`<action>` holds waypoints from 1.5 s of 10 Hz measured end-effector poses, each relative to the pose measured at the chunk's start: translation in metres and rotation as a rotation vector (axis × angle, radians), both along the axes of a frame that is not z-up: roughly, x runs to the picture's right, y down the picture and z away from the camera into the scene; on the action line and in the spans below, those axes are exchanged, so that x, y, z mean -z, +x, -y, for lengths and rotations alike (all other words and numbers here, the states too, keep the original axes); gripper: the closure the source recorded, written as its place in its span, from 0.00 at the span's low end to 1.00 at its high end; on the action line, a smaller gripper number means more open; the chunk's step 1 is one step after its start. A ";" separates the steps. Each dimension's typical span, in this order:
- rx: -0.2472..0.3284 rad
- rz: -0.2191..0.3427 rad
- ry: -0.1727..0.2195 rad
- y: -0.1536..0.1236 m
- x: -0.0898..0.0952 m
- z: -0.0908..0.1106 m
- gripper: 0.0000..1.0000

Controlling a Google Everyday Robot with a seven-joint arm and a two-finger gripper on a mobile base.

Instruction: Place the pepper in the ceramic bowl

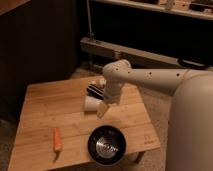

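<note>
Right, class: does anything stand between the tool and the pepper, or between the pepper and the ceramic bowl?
Nothing visible does. The tool hangs open beside the white cup, with bare wooden table between it and the pepper. Bare wood also separates the pepper from the ceramic bowl.
</note>
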State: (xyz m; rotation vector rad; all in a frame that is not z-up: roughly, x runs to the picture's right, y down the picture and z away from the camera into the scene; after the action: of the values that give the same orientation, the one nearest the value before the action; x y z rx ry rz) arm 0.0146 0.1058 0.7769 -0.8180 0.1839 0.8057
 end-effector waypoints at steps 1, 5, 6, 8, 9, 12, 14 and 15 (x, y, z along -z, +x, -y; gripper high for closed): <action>0.000 0.000 0.000 0.000 0.000 0.000 0.20; 0.000 0.000 0.000 0.000 0.000 0.000 0.20; 0.000 0.000 0.000 0.000 0.000 0.000 0.20; 0.000 0.000 0.002 0.000 0.001 0.001 0.20; -0.006 -0.008 0.009 0.002 0.002 0.000 0.20; -0.216 -0.141 0.072 0.019 0.028 0.012 0.20; -0.440 -0.290 0.070 0.027 0.039 0.014 0.20; -0.507 -0.335 0.056 0.026 0.040 0.014 0.20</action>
State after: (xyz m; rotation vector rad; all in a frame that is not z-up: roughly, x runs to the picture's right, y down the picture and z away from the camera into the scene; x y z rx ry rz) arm 0.0410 0.0921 0.7373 -0.6789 0.2533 1.4211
